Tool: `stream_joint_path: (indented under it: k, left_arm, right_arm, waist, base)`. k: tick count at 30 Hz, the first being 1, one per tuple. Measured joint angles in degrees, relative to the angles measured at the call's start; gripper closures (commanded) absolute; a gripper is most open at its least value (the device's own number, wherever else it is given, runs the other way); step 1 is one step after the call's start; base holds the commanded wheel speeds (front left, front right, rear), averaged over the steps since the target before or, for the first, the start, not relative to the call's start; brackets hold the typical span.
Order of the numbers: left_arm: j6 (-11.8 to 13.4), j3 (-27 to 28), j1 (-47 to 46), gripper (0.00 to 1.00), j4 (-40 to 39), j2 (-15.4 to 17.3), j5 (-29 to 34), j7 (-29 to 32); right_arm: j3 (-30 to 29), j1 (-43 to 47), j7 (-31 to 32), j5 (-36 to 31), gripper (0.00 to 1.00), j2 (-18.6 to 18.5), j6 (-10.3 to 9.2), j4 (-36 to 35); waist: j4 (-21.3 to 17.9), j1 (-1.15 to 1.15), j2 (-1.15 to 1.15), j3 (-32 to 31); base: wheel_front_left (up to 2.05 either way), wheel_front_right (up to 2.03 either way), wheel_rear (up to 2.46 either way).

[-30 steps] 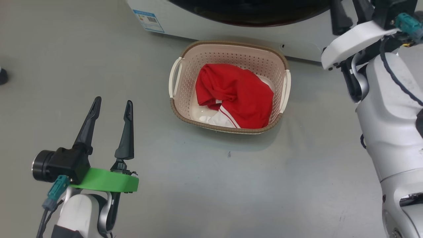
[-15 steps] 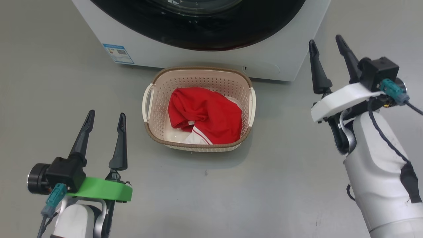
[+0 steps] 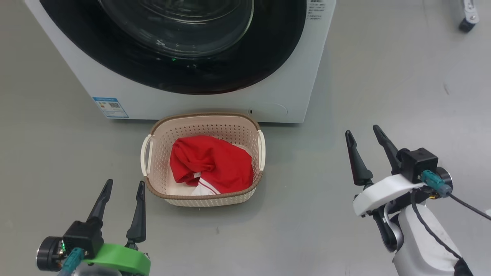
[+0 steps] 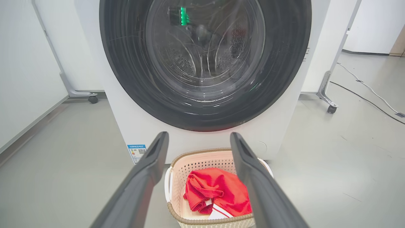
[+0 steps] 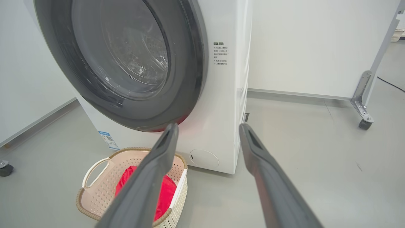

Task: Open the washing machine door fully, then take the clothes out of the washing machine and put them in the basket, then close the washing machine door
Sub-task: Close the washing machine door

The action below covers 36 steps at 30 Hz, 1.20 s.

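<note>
My left hand [image 3: 126,182] is held well above the floor [image 3: 345,84], near the front-left corner of the basket [image 3: 203,115]. Its two dark fingers are spread apart with nothing between them. My right hand [image 3: 361,129] is out on the other side, well apart from the basket. It too is released and empty, fingers pointing toward the washing machine [image 3: 199,105].

The basket sits on the floor just in front of the machine. Its far rim is close to the white front panel, though I cannot tell whether they touch. The clothes [image 3: 211,165] lie bunched inside it, red with a bit of white stripe and trim showing at the near side, covering much of the basket's floor.

The washing machine door [image 3: 268,53] lies flat against the machine's front, shut. Its black rim is glossy, and the steel drum shows through the glass bowl at the centre. A blue label [image 3: 110,107] is stuck low on the machine's front, to my left of the basket.
</note>
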Motion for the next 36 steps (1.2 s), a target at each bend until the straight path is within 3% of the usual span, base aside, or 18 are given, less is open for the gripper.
stream_joint_path:
  k: [17, 36]
  left_arm:
    - [0.0, -0.4, 6.6, 0.00, 1.5, 0.0, 0.0, 0.0]
    - [0.1, -1.0, 10.1, 0.00, 0.4, 0.0, -0.5, 0.0]
  right_arm:
    - [1.5, 13.5, 0.0, 0.0, 0.00, 0.6, -1.81, -7.6]
    - [1.2, 19.8, 0.0, 0.1, 0.00, 0.9, -3.54, -13.1]
  waist:
    - [-5.8, 0.00, 0.00, -7.2]
    - [-6.8, 0.00, 0.00, -9.6]
  base:
    - [0.00, 0.00, 0.00]
    - [0.00, 0.00, 0.00]
